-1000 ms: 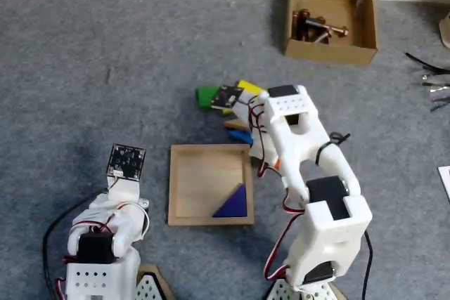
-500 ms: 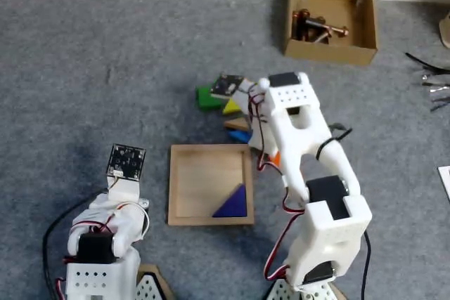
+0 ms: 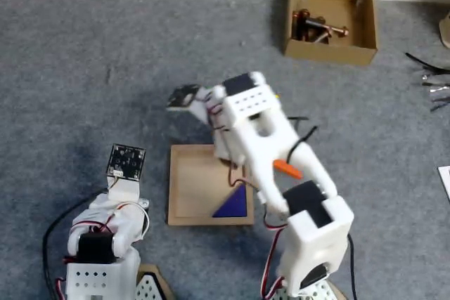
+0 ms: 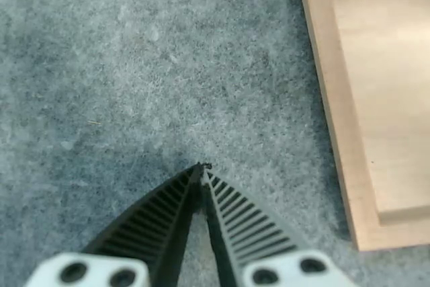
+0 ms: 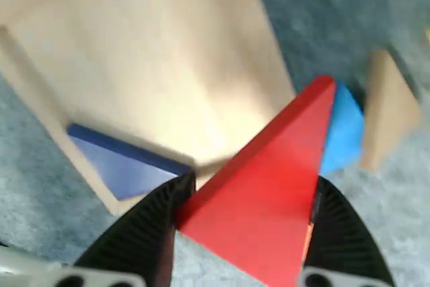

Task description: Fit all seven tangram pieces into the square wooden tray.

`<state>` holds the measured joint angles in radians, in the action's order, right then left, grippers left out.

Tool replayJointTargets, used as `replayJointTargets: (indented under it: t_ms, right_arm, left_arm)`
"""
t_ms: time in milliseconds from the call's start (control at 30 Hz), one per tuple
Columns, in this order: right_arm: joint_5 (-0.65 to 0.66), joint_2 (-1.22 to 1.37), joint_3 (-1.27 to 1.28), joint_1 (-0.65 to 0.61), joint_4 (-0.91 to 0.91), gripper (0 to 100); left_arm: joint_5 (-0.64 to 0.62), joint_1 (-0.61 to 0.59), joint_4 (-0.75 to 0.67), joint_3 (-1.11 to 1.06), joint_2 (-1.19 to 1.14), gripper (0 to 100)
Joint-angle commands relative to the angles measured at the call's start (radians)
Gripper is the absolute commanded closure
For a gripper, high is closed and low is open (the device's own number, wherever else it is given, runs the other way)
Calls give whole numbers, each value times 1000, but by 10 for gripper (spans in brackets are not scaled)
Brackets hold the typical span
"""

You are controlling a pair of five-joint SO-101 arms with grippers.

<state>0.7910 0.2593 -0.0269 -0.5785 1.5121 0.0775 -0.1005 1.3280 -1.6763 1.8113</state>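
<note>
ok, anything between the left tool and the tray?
Nothing. In the left wrist view, bare grey carpet runs from the shut left tool to the tray rim.

1 red triangle (image 5: 269, 193); 1 dark blue triangle (image 3: 234, 205); pale wood tray (image 3: 184, 187); grey carpet (image 3: 84, 68); blurred piece (image 5: 344, 129), probably light blue.

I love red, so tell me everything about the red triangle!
The red triangle is a flat, smooth piece that looks painted. The right tool is shut on it, gripping it from both sides. It is held over a corner of the wooden tray, its sharp tip pointing toward a light blue piece.
</note>
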Motion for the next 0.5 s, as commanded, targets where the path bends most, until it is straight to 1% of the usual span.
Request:
replayJointTargets:
  t_ms: [0, 300, 467]
  right_arm:
    - [-9, -59, -53, -70, 15, 797]
    - [-9, -53, -53, -160, 4, 797]
    - [-9, -56, 7, -180, -73, 793]
  left_arm:
    - [3, 13, 5, -19, 7, 994]
    - [3, 13, 5, -19, 7, 994]
    - [3, 13, 5, -19, 7, 994]
